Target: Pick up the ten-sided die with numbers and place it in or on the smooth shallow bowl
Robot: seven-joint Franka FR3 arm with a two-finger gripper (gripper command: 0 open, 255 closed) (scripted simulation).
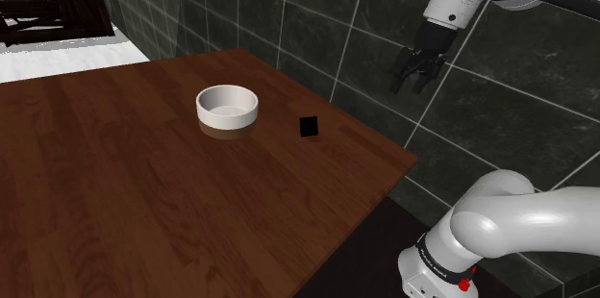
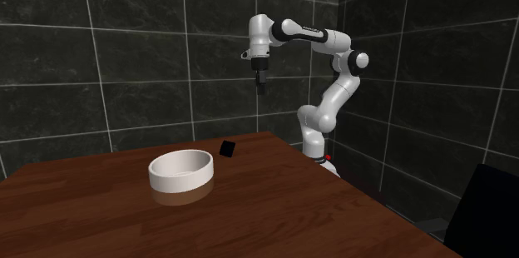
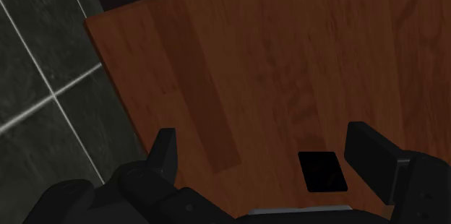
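My gripper (image 1: pixel 415 75) hangs high with fingers (image 3: pixel 165 156) spread wide, empty; the black die (image 3: pixel 322 171) lies below between them, on the table (image 3: pixel 253 56).

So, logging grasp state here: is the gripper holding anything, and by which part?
Nothing is held: the gripper hangs open in the air, while the black die lies on the table.

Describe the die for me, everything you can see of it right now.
The die is a small, plain black, blocky piece; no numbers can be made out. It rests on the brown wooden table, near its edge, apart from the white bowl, on the shoulder view's right of it. Only the table touches it; the open tool hangs well above.
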